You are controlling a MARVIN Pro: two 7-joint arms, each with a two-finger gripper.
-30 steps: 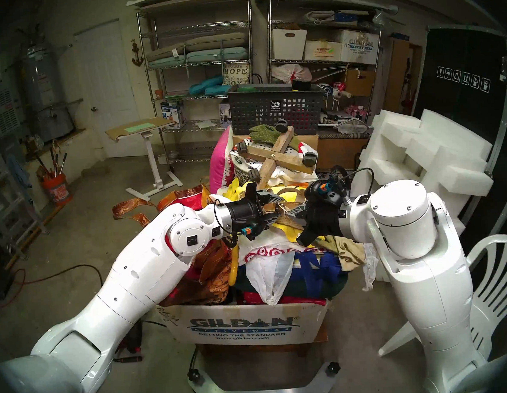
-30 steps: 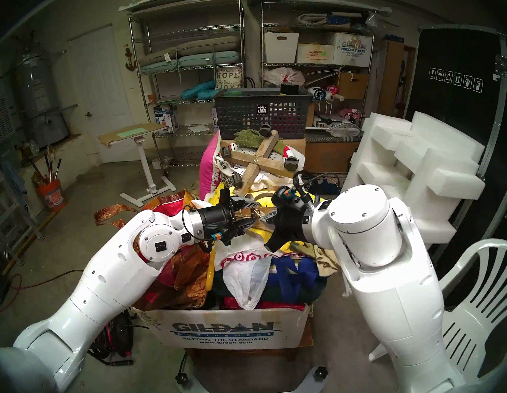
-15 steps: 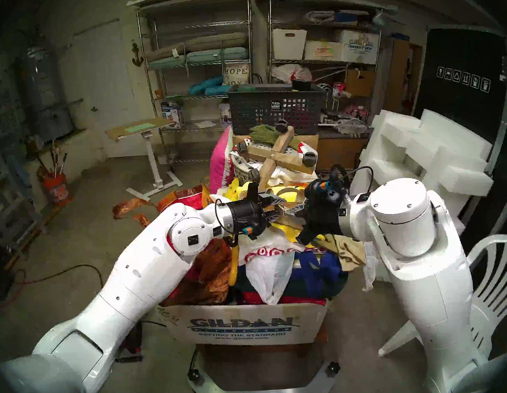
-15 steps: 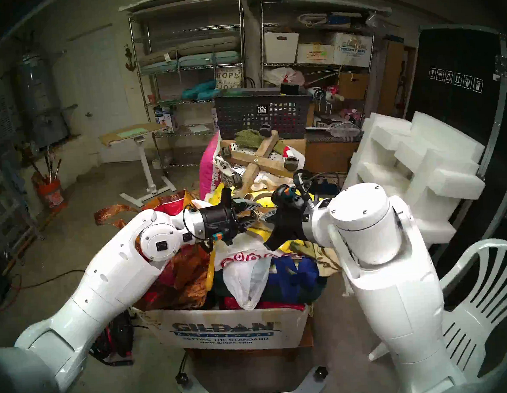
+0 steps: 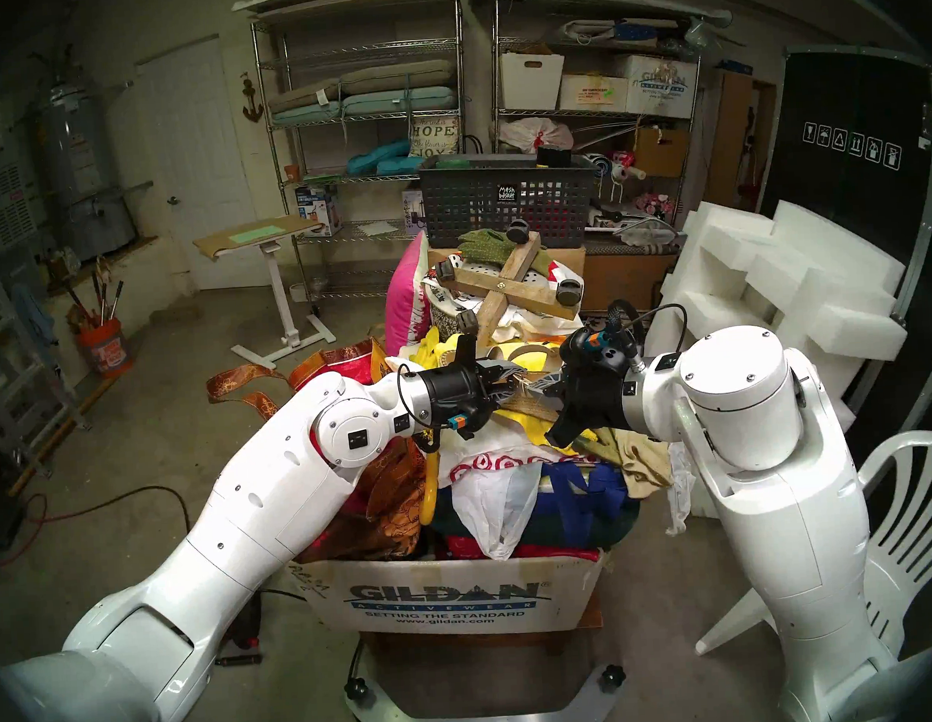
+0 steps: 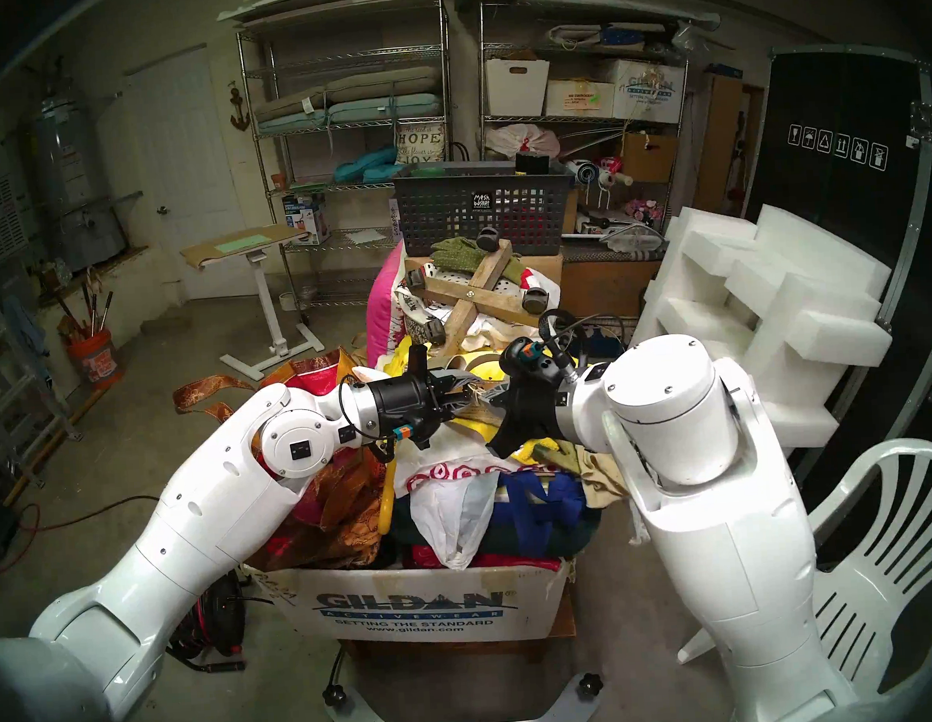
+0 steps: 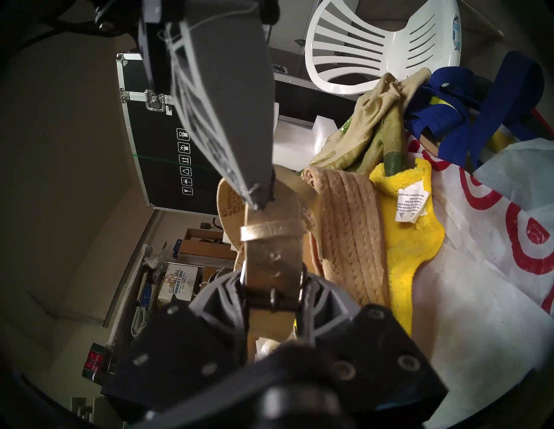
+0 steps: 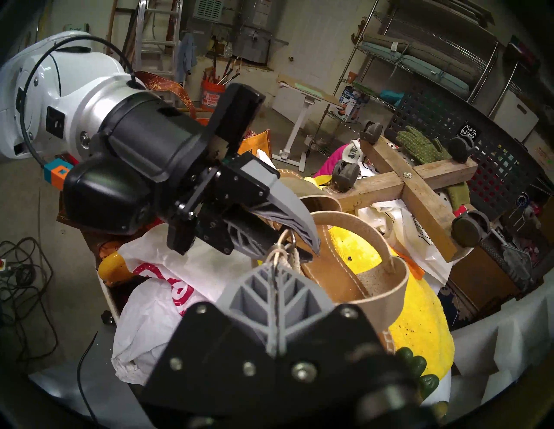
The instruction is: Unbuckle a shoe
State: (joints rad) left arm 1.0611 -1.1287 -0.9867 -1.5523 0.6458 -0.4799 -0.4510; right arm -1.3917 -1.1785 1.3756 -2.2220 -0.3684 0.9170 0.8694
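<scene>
At mid-frame in the head view, atop the pile, we pin the shoe (image 7: 347, 236) with our right gripper (image 8: 277, 263), jaws together on its strap end, so our left gripper (image 7: 271, 295), jaws narrowed round the strap (image 7: 269, 260) at the buckle (image 7: 274, 298), can work it loose.

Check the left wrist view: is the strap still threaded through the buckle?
Yes, the tan strap passes through the metal buckle, whose prong crosses it.
</scene>
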